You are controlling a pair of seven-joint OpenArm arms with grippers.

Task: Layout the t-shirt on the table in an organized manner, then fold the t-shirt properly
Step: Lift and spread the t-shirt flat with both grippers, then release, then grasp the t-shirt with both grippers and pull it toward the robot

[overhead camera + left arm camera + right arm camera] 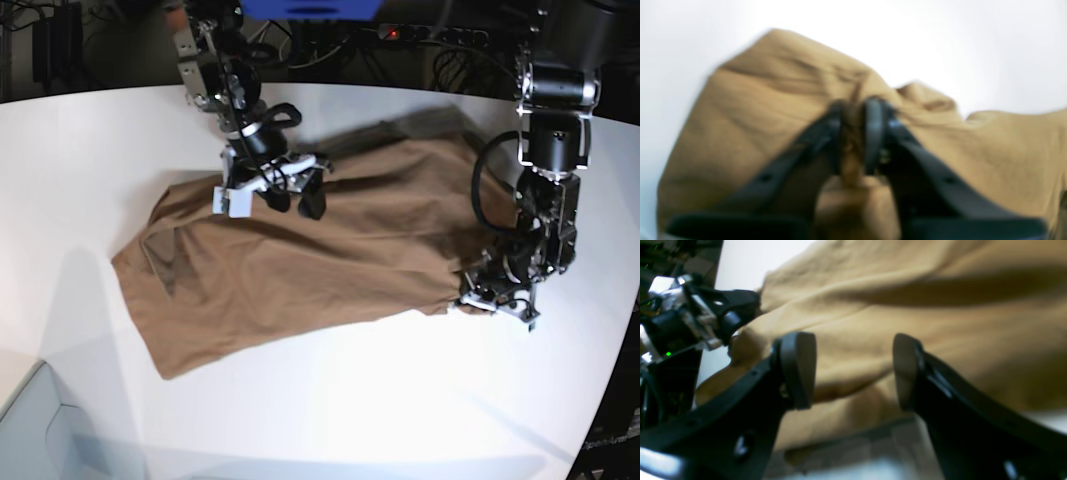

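Left gripper (857, 133) jaws clenched on t-shirt (300, 250) edge; right gripper (853, 370) jaws released above cloth; table (400, 400) bare around.

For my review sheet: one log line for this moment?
left hand: shut on shirt | right hand: open above shirt | shirt: rumpled on table

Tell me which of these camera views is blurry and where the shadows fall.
Left wrist view: the most blurred, left gripper and t-shirt both soft, table washed out white. Right wrist view: right gripper pads fairly sharp, cloth behind soft with a dark fold shadow. Base view: the sharpest, faint grey shadows on the table at lower left.
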